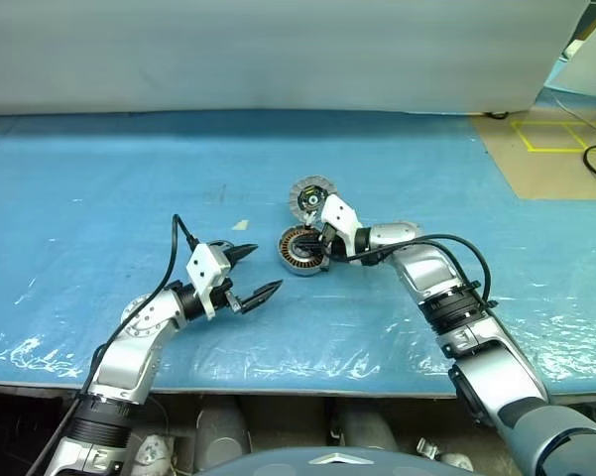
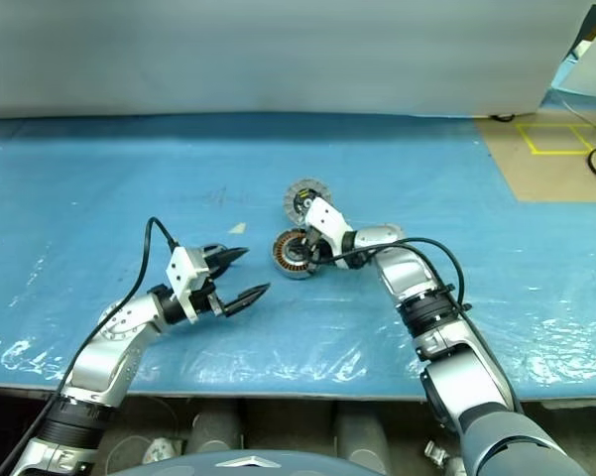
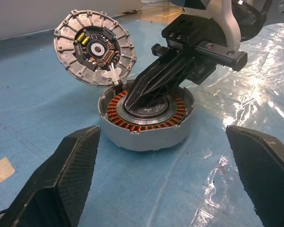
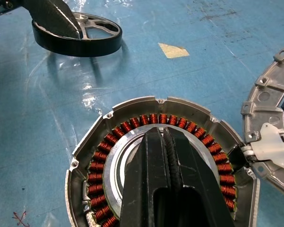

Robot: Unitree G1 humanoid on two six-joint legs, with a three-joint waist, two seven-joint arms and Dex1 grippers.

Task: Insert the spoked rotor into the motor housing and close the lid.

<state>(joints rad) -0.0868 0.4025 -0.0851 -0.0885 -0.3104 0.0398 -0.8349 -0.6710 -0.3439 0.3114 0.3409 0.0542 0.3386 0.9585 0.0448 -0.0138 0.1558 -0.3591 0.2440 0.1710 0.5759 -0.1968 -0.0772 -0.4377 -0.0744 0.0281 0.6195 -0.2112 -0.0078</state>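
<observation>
On the blue plastic-covered table (image 1: 99,178) in front of me sits the motor housing (image 3: 146,126), a round grey casing with a ring of copper windings around a grey centre. My right gripper (image 4: 166,142) has its two black fingers clenched together, nothing between them, and it angles down into the housing with the tips resting on or just above the grey centre; I cannot tell if they actually touch. The lid (image 3: 95,48) stands tilted up at the far edge of the housing, its ribbed face and dark, yellow-marked middle turned toward my left wrist camera, and a small white piece joins it to the housing rim.

My left gripper (image 1: 250,271) is spread wide and holds nothing, hovering level above the table, a short way from the housing and pointing toward it. The spoked rotor (image 4: 81,37), a black ring with pale spokes, lies flat on the table just beside one left finger.

A small beige scrap (image 1: 239,225) lies on the blue sheet, which is wrinkled and shiny near the front edge. Beyond the table runs a pale wall (image 1: 278,50), and off to the right is a brown patch of the table top with yellow tape lines (image 1: 550,137).
</observation>
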